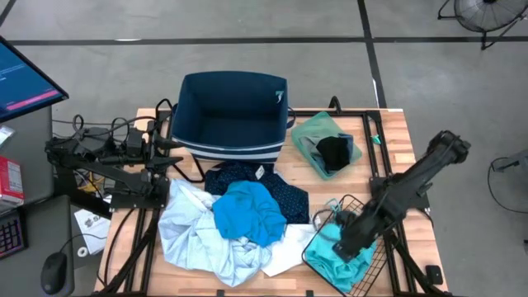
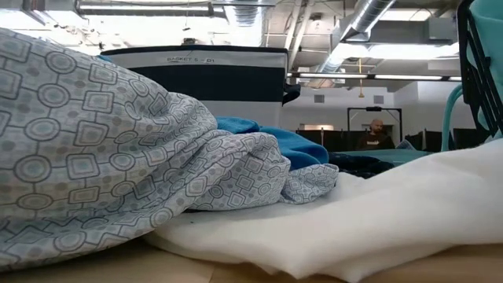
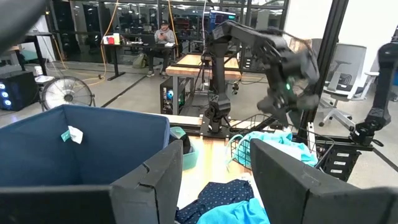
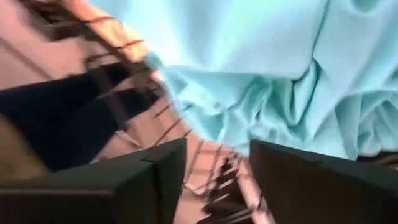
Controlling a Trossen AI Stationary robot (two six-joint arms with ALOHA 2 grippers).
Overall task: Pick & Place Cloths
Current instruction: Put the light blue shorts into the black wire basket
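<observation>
Right gripper (image 1: pixel 345 244): fingers parted, holding nothing, over aqua cloth (image 1: pixel 338 257) in wire basket (image 1: pixel 373 262), 4 o'clock.
Left gripper (image 1: pixel 175 163): fingers apart, empty, 9 o'clock.
Cloths pile (image 1: pixel 235 223): tabletop (image 1: pixel 396 136) centre.
Navy bin (image 1: pixel 231 115): 12 o'clock.

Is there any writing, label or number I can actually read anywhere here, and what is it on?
"BASKET S - 01", roughly: small print along the top band of the navy fabric bin in the low view; the last characters are uncertain.
White tag inside the bin: too small to read.
Monitor at the table's left: text too blurred to read.
</observation>
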